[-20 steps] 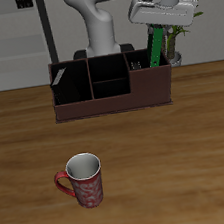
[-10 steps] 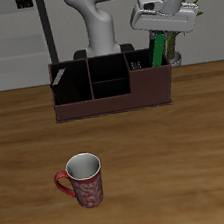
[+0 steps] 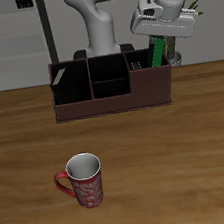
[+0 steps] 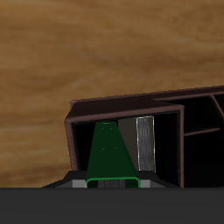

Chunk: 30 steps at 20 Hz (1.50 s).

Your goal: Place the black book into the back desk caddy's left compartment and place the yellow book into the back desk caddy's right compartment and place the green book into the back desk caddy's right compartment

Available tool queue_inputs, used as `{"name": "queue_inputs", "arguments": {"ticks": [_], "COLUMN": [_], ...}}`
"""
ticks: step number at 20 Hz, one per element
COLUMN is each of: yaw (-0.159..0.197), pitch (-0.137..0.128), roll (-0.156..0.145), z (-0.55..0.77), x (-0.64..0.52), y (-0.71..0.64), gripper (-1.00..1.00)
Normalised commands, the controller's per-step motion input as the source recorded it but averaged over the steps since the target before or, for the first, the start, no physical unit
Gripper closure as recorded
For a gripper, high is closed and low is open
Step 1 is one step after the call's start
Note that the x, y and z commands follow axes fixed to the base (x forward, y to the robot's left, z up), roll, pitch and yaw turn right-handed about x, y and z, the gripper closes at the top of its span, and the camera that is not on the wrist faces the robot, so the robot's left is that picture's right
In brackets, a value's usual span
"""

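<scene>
End effector grips green book inside back desk caddy.

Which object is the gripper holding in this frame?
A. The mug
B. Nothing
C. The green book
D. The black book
C. The gripper is shut on the green book, which hangs tilted over the end compartment of the caddy; the wrist view shows the same green cover running down into that compartment.
</scene>
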Motion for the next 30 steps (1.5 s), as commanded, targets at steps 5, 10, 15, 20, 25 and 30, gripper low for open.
{"name": "queue_inputs", "arguments": {"ticks": [5,10,15,20,25,30], "yaw": [-0.026,-0.008,-0.046,-0.032,-0.013,0.001], "pitch": [0.031,0.038,0.043,0.042,-0.003,-0.007], "roll": [-0.002,0.026,0.057,-0.013,-0.020,-0.023], "z": [-0.22,-0.20,-0.17,0.00,0.08,0.11], "x": [-0.02,-0.03,-0.04,0.13,0.07,0.08], "y": [-0.04,0.10,-0.04,-0.09,-0.07,-0.10], "gripper": [1.00,1.00,1.00,-1.00,-1.00,-1.00]}}
